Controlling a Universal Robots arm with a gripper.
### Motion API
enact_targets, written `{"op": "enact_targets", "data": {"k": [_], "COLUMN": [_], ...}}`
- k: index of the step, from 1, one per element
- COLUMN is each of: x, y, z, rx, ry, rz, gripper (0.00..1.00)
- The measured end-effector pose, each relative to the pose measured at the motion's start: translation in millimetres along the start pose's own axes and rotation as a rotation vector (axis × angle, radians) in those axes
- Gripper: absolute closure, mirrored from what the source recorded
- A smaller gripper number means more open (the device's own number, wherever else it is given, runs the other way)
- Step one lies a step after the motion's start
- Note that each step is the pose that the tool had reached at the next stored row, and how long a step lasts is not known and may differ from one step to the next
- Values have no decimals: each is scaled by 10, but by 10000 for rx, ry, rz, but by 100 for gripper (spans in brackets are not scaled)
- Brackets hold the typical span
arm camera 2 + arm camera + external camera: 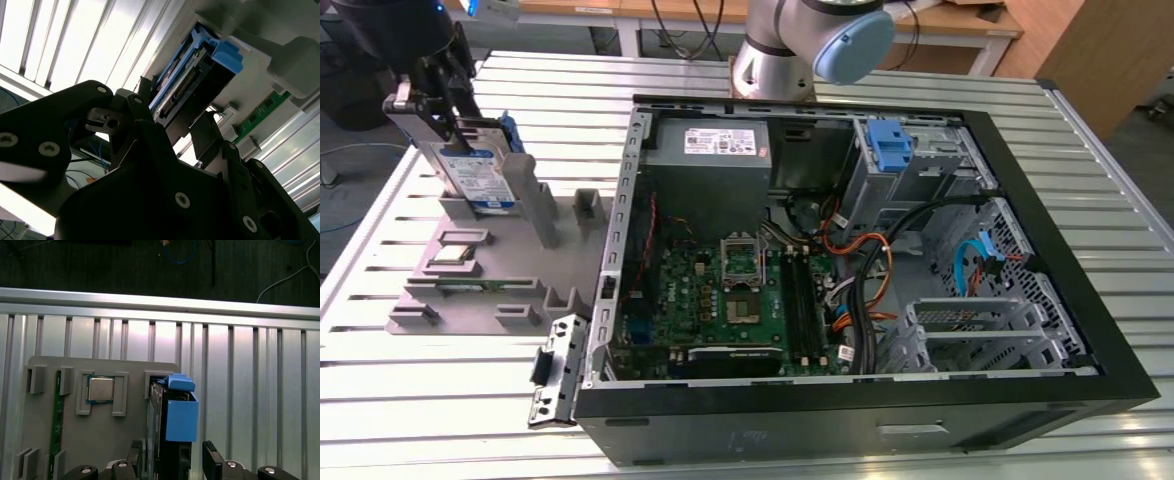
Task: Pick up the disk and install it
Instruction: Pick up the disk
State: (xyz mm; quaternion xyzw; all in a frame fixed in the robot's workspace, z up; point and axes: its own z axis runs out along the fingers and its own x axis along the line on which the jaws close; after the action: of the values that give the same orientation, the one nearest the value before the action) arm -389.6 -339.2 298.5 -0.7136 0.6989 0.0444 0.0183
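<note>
The disk (483, 175) is being kept on edge in a slot of the grey holder (467, 290), at the holder's corner farthest from the open case (1107, 330). It is judged that the slot is keeping the disk upright so that its flat faces are being offered for gripping.

The tool (443, 125) is being positioned directly over the holder, astride the disk. In the first wrist view its black fingers (212, 462) are being seen apart, one to each face. A bright strip of tabletop is showing between one finger and the disk (175, 415), so no clamping is being recorded. The disk is not yet installed.

The disk body is being noted as flat, rectangular silver metal. It carries a blue-and-white label and smooth blue plastic rails (227, 52), with a connector row along one end.

The holder is matte, moulded grey, with raised blocks. A square metal-lidded chip (101, 389) and a green memory strip (56, 425) are being seated in its other recesses. The holder is being carried by the ribbed aluminium tabletop (454, 420).
</note>
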Motion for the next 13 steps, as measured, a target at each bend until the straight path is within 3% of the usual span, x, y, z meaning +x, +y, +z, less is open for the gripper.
{"op": "enact_targets", "data": {"k": [2, 3, 13], "x": [0, 0, -1], "y": [0, 0, 0], "z": [1, 2, -10], "rx": [0, 0, 0], "ry": [0, 0, 0], "rz": [-1, -1, -2], "gripper": [43, 49, 49]}}
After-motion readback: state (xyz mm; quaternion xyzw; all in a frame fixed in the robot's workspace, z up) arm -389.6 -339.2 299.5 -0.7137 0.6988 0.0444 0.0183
